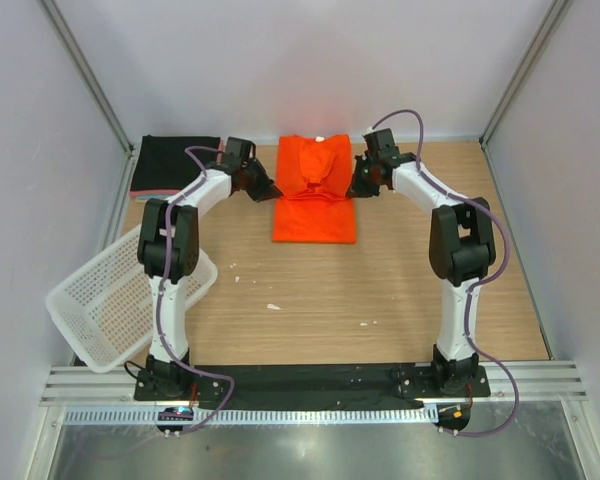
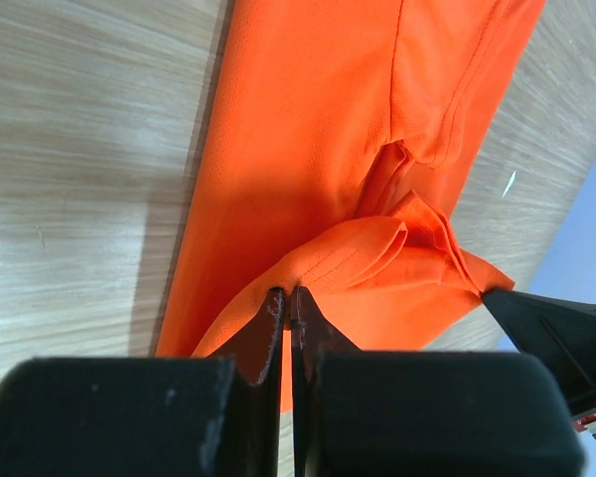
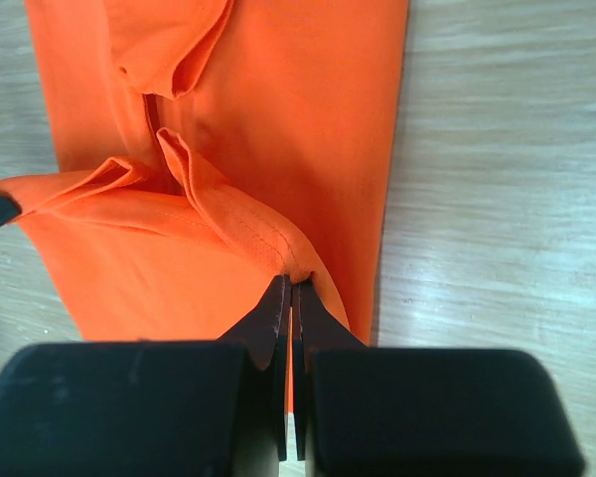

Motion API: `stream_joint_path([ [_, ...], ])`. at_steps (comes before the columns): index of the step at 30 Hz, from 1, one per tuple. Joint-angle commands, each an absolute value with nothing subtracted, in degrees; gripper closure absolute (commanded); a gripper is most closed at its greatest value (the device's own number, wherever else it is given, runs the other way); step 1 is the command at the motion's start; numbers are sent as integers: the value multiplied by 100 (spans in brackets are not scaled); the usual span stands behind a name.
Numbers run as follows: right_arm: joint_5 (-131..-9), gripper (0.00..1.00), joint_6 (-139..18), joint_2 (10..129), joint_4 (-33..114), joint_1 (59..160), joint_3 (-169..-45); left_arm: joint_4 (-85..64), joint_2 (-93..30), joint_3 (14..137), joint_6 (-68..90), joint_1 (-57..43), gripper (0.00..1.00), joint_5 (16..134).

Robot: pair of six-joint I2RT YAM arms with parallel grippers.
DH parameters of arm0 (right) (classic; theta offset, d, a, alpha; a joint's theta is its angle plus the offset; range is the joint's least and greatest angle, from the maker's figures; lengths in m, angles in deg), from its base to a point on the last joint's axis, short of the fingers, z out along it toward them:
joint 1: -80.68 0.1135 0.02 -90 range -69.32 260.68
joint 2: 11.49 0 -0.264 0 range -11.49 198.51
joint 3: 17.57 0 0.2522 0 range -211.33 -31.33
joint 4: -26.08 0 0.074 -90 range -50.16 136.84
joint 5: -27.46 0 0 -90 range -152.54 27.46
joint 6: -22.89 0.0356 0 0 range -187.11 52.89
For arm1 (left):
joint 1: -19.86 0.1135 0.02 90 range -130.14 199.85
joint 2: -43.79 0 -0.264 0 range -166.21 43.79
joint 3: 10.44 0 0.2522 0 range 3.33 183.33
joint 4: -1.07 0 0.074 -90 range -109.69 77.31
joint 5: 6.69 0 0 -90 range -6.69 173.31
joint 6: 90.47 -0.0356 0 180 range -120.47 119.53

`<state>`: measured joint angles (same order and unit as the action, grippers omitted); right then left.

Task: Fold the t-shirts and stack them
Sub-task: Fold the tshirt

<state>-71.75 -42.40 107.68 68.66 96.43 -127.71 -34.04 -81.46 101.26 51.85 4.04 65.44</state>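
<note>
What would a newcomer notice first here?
The bright orange t-shirt at the far middle of the table, with the left gripper and right gripper each pinching a raised fold of it. Then the black folded stack in the far left corner and the white mesh basket at the left edge.

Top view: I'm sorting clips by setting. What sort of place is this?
Likely a robot lab cell: plain white panels enclose a wooden table, with the left arm and right arm bolted at its near edge.
</note>
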Motion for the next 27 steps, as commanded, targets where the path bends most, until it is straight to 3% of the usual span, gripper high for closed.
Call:
stream_joint_path([
  [1, -7247, 99, -4382, 10812, 6612, 9597, -13135, -3019, -8215, 10422, 5235, 526, 100, 6371],
  [5, -7238, 97, -4373, 11101, 6620, 9580, -13415, -2966, -8488, 10659, 5306, 606, 92, 6310],
  [7, -7203, 91, -4399, 11330, 6699, 9545, -13704, -2974, -8602, 10835, 5297, 649, 82, 6230],
  [8, -7194, 87, -4408, 11410, 6786, 9536, -13854, -2992, -8620, 10896, 5280, 684, 72, 6221],
  [12, -7203, 70, -4487, 11507, 7200, 9422, -14330, -3290, -8445, 11151, 4798, 790, 61, 6168],
  [16, -7282, 65, -4733, 11147, 7568, 9413, -14190, -3607, -7988, 10881, 4393, 764, 59, 6274],
  [27, -8151, 61, -5094, 10013, 7614, 9404, -12073, -3660, -6959, 8921, 3874, 562, 59, 6301],
])
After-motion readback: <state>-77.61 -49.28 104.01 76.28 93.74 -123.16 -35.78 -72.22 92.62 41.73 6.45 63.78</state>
